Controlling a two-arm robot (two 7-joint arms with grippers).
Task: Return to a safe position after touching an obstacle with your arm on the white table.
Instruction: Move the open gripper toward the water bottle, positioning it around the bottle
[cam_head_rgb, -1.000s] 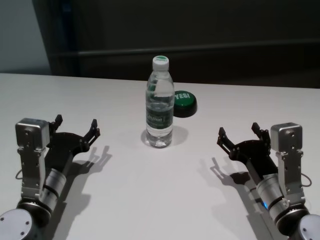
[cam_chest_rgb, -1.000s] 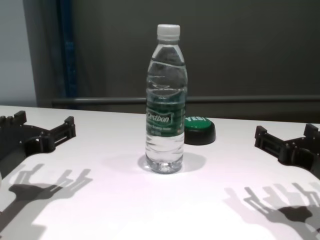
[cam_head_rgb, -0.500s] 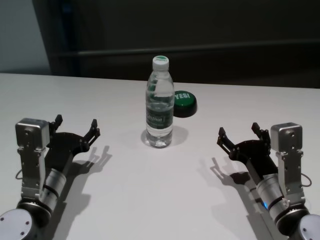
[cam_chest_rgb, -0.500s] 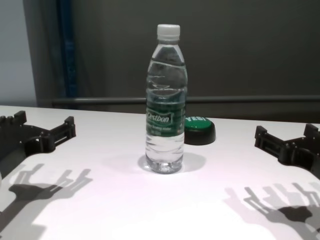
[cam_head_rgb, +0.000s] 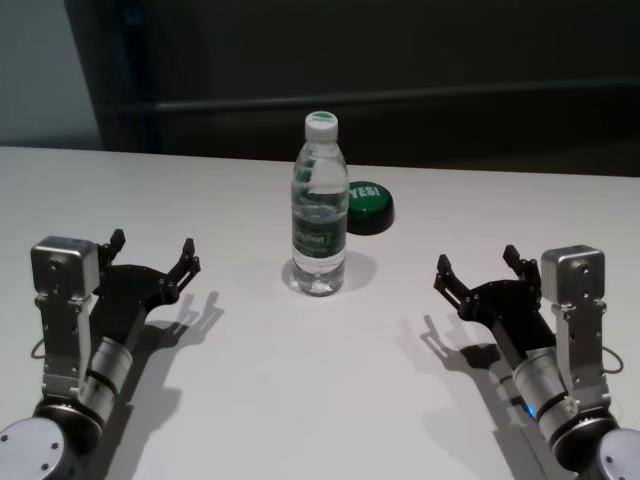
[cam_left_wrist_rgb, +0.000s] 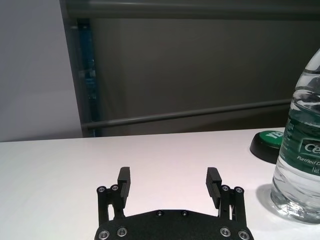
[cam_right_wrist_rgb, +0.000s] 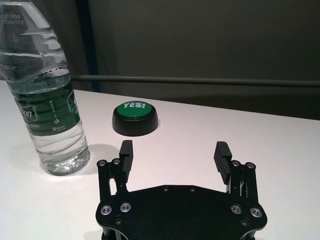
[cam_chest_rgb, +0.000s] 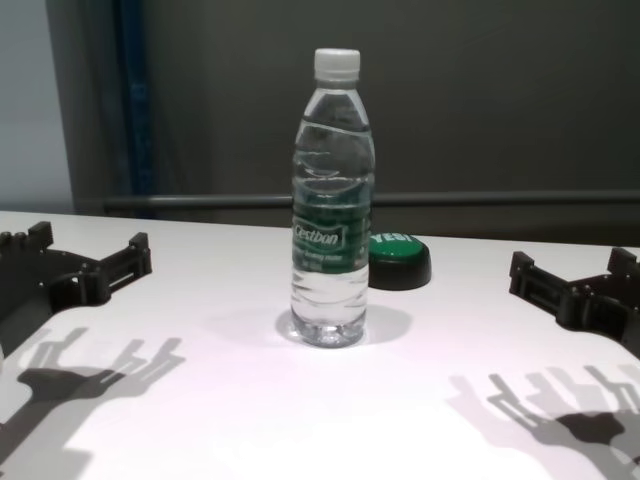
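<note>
Apparently parked: both arms clear of the bottle

Right now the water bottle (cam_head_rgb: 320, 210) stands upright near the middle of the white table (cam_head_rgb: 300, 400), its white cap on and its green label band facing the robot. Just behind it, toward the robot's right, sits a low green button (cam_head_rgb: 367, 205) on a black base; the two look close together but I cannot tell whether they touch.

The left gripper (cam_head_rgb: 153, 255) hovers low over the table on the robot's left, well apart from the bottle, with its fingers spread and nothing between them. The left wrist view shows the same: two black fingertips (cam_left_wrist_rgb: 124, 181) wide apart over bare tabletop, the bottle off to one side. The right gripper (cam_head_rgb: 478, 268) mirrors it on the robot's right, also spread and empty, and likewise well clear of the bottle and the button.

Judging by this layout, neither arm is in contact with the bottle, and both sit in a symmetric, drawn-back pose near the table's front edge. That reads either as the safe position already reached or as the resting pose before any touch is made; these pictures alone cannot settle which. The bottle being upright and undisturbed fits both readings. If the touch is done, little or nothing seems left to do.
</note>
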